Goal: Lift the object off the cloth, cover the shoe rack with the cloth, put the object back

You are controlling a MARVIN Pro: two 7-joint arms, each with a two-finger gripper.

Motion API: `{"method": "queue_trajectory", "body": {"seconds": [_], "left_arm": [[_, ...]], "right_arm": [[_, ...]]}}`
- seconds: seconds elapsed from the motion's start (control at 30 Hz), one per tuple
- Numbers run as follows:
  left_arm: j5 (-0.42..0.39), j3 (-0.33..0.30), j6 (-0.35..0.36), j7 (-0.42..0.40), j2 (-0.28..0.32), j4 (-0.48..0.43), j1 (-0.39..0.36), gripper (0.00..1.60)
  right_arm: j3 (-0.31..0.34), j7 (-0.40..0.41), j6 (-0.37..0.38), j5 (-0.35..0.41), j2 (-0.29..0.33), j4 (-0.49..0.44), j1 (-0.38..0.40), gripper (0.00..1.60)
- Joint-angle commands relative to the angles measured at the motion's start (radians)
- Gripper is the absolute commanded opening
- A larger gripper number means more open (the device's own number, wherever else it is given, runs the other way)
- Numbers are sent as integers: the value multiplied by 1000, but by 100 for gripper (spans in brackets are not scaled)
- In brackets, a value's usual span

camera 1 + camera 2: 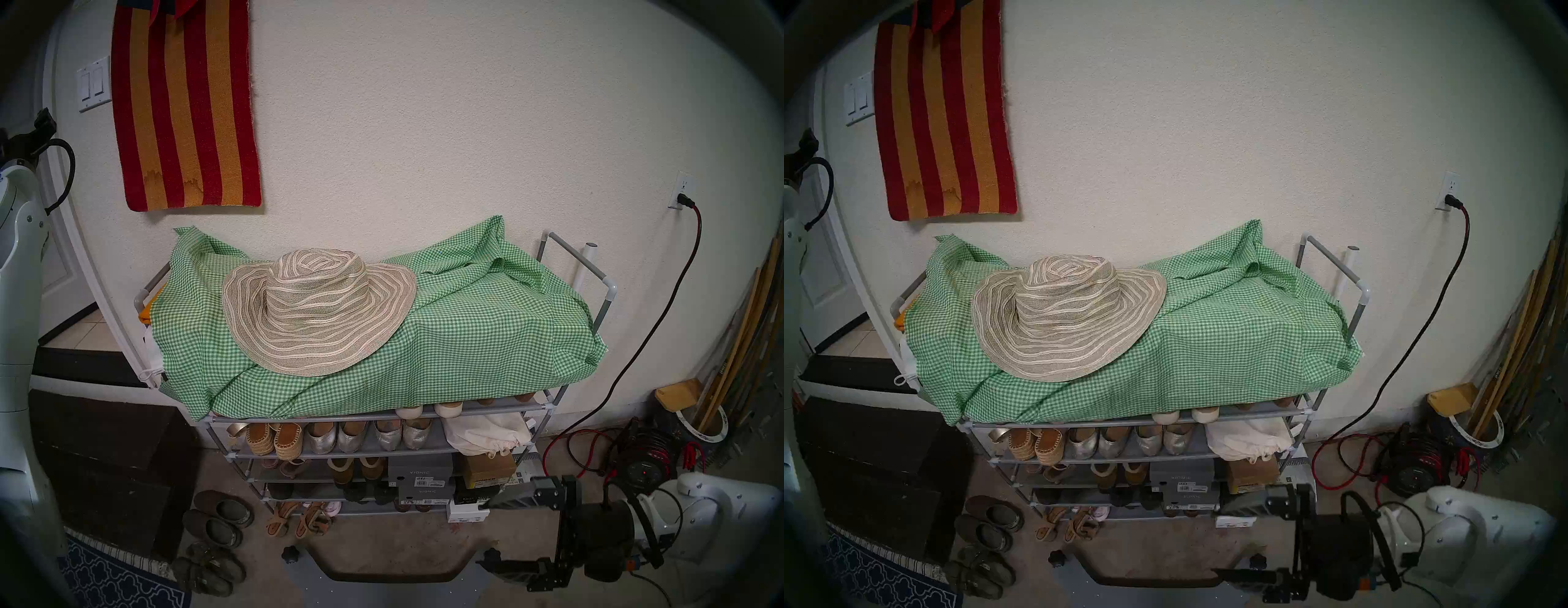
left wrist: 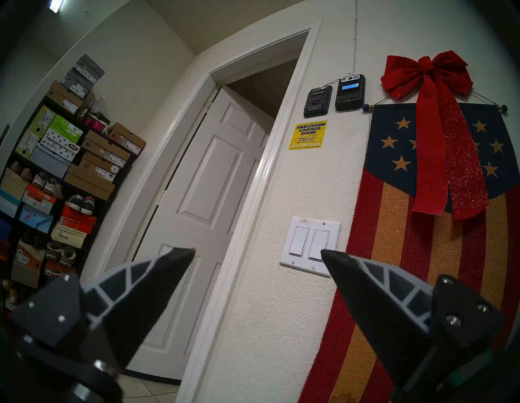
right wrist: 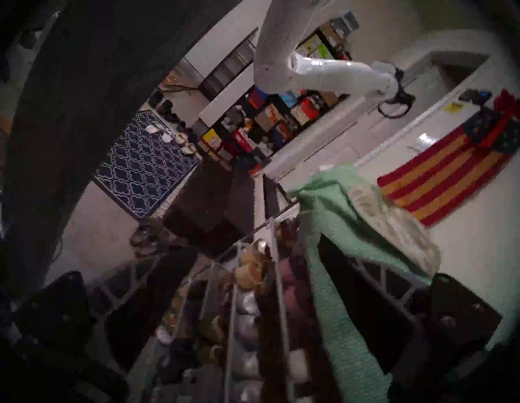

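On top of the shoe rack, the hat sits on the bunched green cloth. Both hands are wide and empty; the right hand is low. The floppy brim may slip, or cloth may get pinched too.

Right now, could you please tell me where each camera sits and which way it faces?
Head pair: high, looking down at the hat on the cloth over the shoe rack; right gripper low right.
Left wrist: raised, facing the doorway and light switch; its open fingers show.
Right wrist: low, tilted, blurred, looking along the rack; left arm shows.
Shared: striped wall hanging.
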Motion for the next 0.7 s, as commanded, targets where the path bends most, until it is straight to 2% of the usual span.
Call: {"method": "queue_trajectory", "body": {"seconds": [0.0, 0.1, 0.17, 0.23, 0.27, 0.33, 0.43, 0.47, 0.5, 0.53, 0.57, 0.67], "left_arm": [[1, 0, 0, 0, 1, 0, -1, 160], [1, 0, 0, 0, 2, -1, 0, 160], [1, 0, 0, 0, 2, -1, 0, 160], [1, 0, 0, 0, 2, -1, 0, 160], [1, 0, 0, 0, 2, -1, 0, 160], [0, 0, 0, 0, 2, -1, 0, 160], [0, 0, 0, 0, 2, -1, 0, 160], [0, 0, 0, 0, 2, -1, 0, 160], [0, 0, 0, 1, 2, -1, 0, 160], [0, 0, 0, 1, 2, -1, 0, 160], [0, 0, 0, 1, 2, -1, 0, 160], [0, 0, 0, 1, 2, -1, 0, 160]], "right_arm": [[54, -56, 35, -4, 34, -113, 110, 160], [102, -85, 70, -4, 59, -171, 152, 160], [110, -88, 111, -10, 71, -218, 198, 160], [146, -108, 126, -9, 94, -228, 193, 160], [140, -107, 140, -12, 100, -239, 237, 160], [157, -119, 156, -9, 112, -239, 234, 160], [203, -158, 200, 12, 144, -239, 276, 160], [203, -158, 200, 12, 144, -239, 276, 160], [203, -166, 215, 21, 154, -239, 309, 160], [228, -180, 227, 27, 164, -239, 287, 160], [217, -182, 247, 34, 171, -239, 335, 160], [219, -191, 270, 40, 180, -239, 341, 160]]}}
